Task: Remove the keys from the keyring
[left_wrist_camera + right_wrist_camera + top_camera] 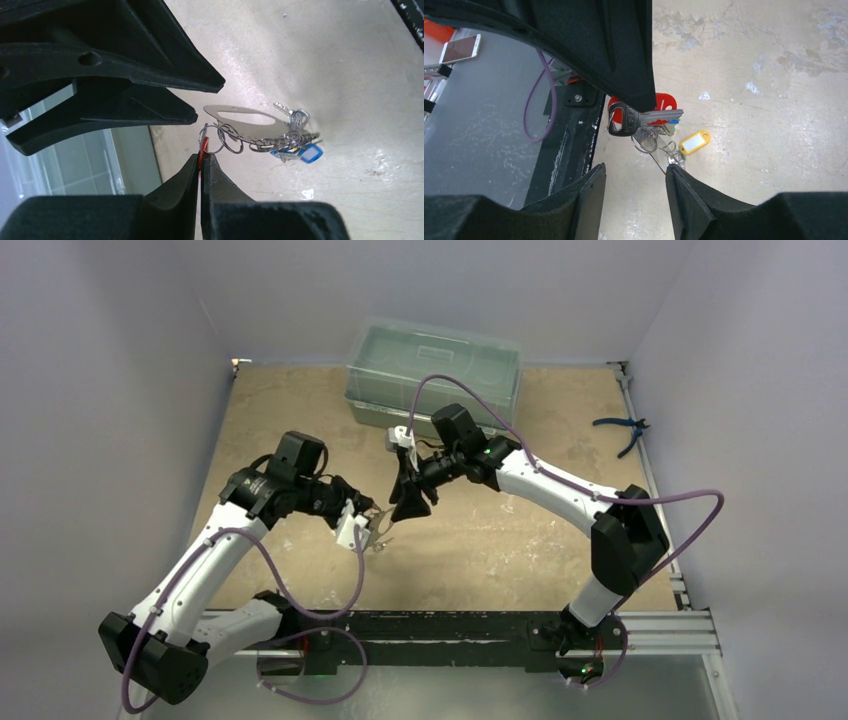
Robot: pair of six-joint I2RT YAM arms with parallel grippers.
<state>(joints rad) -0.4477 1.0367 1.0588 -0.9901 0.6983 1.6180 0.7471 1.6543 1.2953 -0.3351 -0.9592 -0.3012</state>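
One red tag (pixel 203 145) sits pinched in left gripper (pixel 201 159) — right gripper (pixel 636 172) gapes.

A clear plastic lidded box (pixel 433 370) stands at the far edge of the scuffed tan table (pixel 290 410) in front of me; blue-handled pliers (pixel 622 430) lie well apart from it at my right-hand edge, and a phone (pixel 460 48) shows beyond the black bar (pixel 450 625) along the near edge

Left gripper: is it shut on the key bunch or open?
Shut. In the left wrist view the left gripper has its tips pressed together on a red tag, with the keys hanging beyond.
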